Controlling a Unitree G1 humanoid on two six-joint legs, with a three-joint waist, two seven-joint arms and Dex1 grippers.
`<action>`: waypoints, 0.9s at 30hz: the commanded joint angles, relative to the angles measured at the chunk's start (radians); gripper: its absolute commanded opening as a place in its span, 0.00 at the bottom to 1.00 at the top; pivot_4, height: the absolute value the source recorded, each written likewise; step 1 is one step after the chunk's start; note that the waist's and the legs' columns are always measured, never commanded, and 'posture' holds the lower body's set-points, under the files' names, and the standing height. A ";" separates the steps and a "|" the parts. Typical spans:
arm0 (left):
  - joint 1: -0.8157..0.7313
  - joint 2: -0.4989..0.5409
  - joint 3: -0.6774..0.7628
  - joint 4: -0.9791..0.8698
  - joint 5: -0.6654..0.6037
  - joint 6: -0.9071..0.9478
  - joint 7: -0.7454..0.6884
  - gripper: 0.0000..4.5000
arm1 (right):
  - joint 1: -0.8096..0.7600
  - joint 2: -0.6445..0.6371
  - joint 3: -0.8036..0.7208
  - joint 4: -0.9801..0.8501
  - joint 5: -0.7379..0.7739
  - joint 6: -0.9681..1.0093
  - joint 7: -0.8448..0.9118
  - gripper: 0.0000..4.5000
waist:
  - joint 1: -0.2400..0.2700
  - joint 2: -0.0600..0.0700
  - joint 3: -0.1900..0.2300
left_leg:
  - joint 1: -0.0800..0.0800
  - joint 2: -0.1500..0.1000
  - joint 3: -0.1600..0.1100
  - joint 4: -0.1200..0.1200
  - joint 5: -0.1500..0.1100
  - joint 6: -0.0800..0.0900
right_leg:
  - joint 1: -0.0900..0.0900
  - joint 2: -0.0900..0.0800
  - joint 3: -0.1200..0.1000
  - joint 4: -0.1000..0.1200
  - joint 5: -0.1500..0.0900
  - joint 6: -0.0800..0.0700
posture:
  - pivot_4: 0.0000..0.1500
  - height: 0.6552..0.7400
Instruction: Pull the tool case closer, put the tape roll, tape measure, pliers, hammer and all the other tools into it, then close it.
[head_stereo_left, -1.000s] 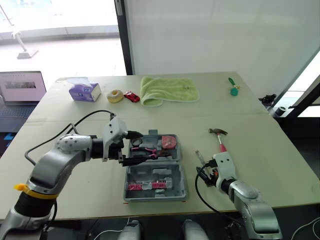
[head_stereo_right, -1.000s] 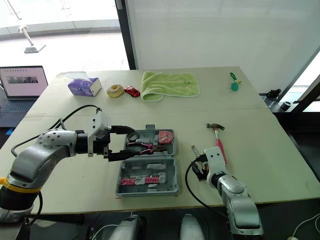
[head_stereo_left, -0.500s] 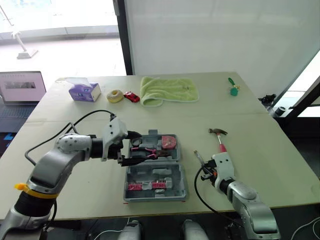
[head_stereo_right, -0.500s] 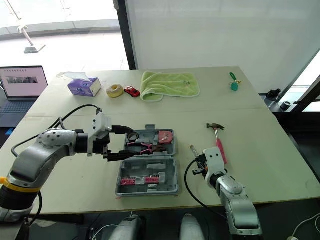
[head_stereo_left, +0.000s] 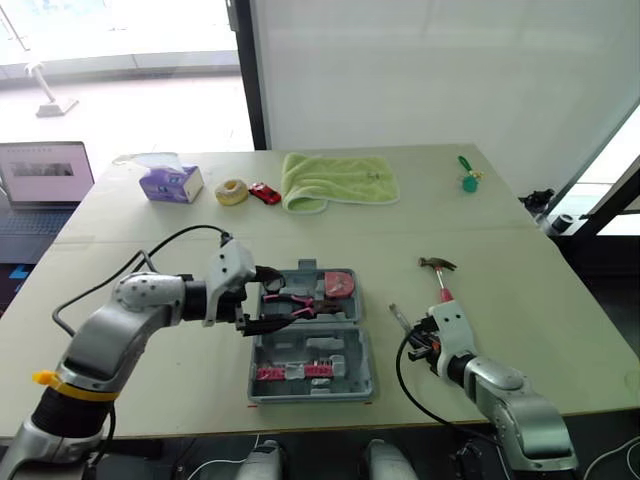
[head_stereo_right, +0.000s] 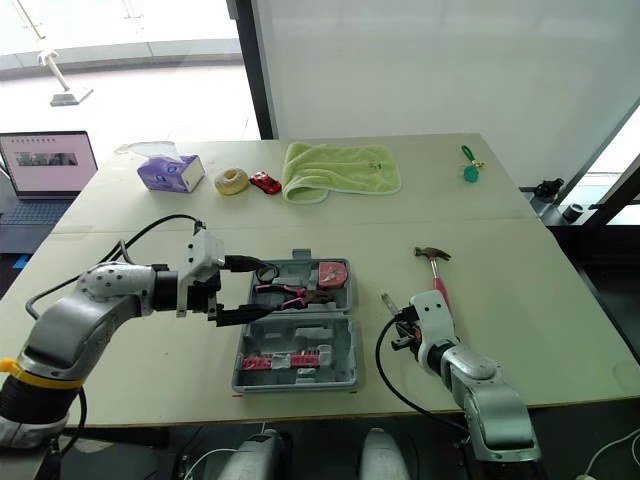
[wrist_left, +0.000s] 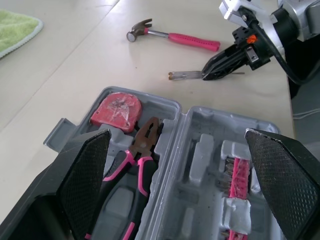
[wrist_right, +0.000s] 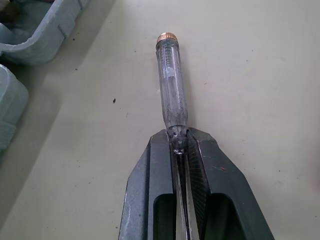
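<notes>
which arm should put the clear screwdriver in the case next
Right. The right gripper is shut on the screwdriver beside the open tool case; the left gripper hangs open over it, empty.

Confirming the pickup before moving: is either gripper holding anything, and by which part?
Right gripper pinches the clear-handled, copper-capped screwdriver by its metal shaft, right at the handle's base. Left gripper is open, empty.

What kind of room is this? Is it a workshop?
Probably an office or lab room rather than a real workshop. A big pale table stands by a tall window, with an open laptop beside it and a tissue box on it.
</notes>
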 joint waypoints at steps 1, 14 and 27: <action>-0.007 0.000 -0.003 -0.011 0.004 -0.017 0.001 1.00 | 0.004 -0.008 0.020 0.005 -0.010 -0.015 -0.012 0.52 | 0.000 0.000 0.000 | 0.000 0.000 0.000 0.000 0.000 0.000 | 0.000 0.000 0.000 0.000 0.000 0.000 | 1.00 0.96; -0.015 -0.001 -0.006 -0.009 0.009 -0.020 0.007 1.00 | -0.001 0.009 0.030 0.033 -0.002 -0.039 -0.049 0.51 | 0.000 0.000 0.000 | 0.000 0.000 0.000 0.002 0.000 0.000 | 0.001 0.000 0.000 0.000 0.000 0.000 | 1.00 0.96; 0.007 0.023 0.006 -0.006 0.009 -0.030 0.005 1.00 | -0.065 -0.075 0.030 -0.062 0.016 0.063 -0.031 0.00 | 0.001 0.000 0.000 | 0.000 0.000 0.000 0.002 0.000 0.000 | 0.001 0.000 0.000 0.000 0.000 0.000 | 1.00 0.96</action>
